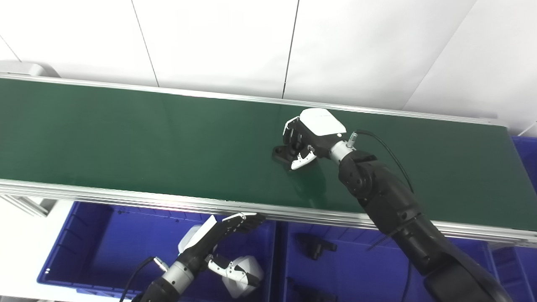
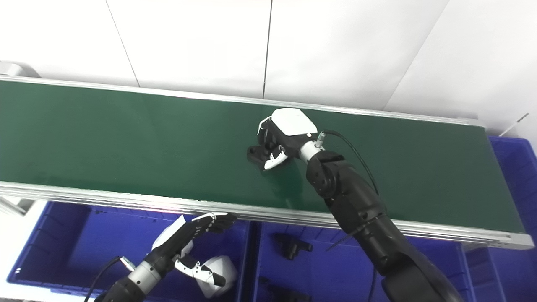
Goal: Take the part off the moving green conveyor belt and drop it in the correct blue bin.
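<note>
My right hand (image 1: 308,140) is down on the green conveyor belt (image 1: 126,138), about in the middle of its width. The black part (image 1: 282,153) lies on the belt directly under this hand. My fingers (image 1: 290,133) curl down over the far side of the part and my thumb (image 1: 303,161) comes to it from the near side, so the part sits between them. Its left end sticks out past my fingers. The hand is closing narrow around the part, but I cannot tell if it already grips it firmly; the part looks to rest on the belt.

My left hand (image 1: 218,235) is low, over the left blue bin (image 1: 79,251), just below the near rail of the belt. Its fingers are stretched out straight and it holds nothing. In the right blue bin (image 1: 361,268) there are other black parts (image 1: 314,245).
</note>
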Controlling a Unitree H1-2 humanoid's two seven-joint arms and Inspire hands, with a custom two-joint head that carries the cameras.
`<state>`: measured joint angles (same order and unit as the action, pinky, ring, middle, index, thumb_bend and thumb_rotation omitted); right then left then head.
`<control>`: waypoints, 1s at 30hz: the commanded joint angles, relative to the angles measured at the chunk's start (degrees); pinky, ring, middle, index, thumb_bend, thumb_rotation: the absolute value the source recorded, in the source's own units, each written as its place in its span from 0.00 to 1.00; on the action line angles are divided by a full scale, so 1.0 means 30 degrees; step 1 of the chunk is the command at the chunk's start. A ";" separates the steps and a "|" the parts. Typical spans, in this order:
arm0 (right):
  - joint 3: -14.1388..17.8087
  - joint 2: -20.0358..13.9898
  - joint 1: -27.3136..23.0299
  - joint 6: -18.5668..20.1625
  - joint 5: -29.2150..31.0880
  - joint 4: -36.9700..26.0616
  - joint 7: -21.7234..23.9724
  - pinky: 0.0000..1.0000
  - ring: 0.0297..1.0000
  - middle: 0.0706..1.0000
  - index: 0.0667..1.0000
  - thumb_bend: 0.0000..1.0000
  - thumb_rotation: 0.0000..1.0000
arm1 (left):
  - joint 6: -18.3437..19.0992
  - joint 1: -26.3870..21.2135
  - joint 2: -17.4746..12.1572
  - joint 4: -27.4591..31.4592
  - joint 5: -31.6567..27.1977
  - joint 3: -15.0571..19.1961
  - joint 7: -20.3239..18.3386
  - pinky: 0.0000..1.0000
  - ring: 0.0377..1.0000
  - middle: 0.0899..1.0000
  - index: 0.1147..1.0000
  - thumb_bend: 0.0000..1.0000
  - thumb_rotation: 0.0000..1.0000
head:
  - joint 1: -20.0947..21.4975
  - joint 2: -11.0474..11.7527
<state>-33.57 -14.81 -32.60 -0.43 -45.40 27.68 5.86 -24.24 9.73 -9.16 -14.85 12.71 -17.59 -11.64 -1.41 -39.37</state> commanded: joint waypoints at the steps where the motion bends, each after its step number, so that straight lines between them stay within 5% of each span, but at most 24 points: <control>1: -0.0476 -0.0249 0.0231 -0.0727 -0.0666 -0.0250 -0.0107 0.28 0.35 0.45 0.50 0.51 0.00 | -0.0357 -0.0258 -0.0008 0.0555 -0.0243 0.0090 0.0026 0.76 0.78 0.79 0.76 0.90 0.18 | -0.0044 -0.0030; 9: 0.0632 -0.0976 0.1608 -0.1017 0.0327 -0.3276 -0.0592 0.33 0.34 0.43 0.51 0.51 0.00 | -0.0129 -0.0243 -0.0051 0.0636 -0.0210 0.0165 -0.0021 0.78 0.79 0.79 0.76 0.90 0.17 | 0.0003 -0.0063; 16: 0.2467 -0.1326 0.3409 -0.0416 0.1015 -0.7986 -0.0456 0.24 0.34 0.44 0.48 0.51 0.00 | -0.0146 -0.0204 -0.0180 0.0786 -0.0153 0.0197 -0.0048 0.77 0.78 0.78 0.75 0.91 0.18 | 0.0051 -0.0216; 22: 0.4286 -0.1452 0.5690 0.0568 0.2020 -1.3123 0.1200 0.17 0.39 0.45 0.45 0.52 0.00 | -0.0151 -0.0067 -0.0300 0.0982 -0.0568 0.0269 -0.0296 0.78 0.79 0.78 0.74 0.91 0.17 | 0.0142 -0.0456; 30: 0.5711 -0.1266 0.8672 0.1096 0.2813 -1.6976 0.2719 0.20 0.43 0.42 0.48 0.52 0.00 | 0.0056 0.0176 -0.0448 0.1487 -0.0584 0.0306 -0.0359 0.77 0.79 0.78 0.74 0.91 0.17 | 0.0150 -0.0816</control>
<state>-17.42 -18.81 -6.77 1.72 -38.13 -20.27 13.82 -23.71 10.36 -10.12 -12.07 12.06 -17.00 -12.31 -0.88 -41.75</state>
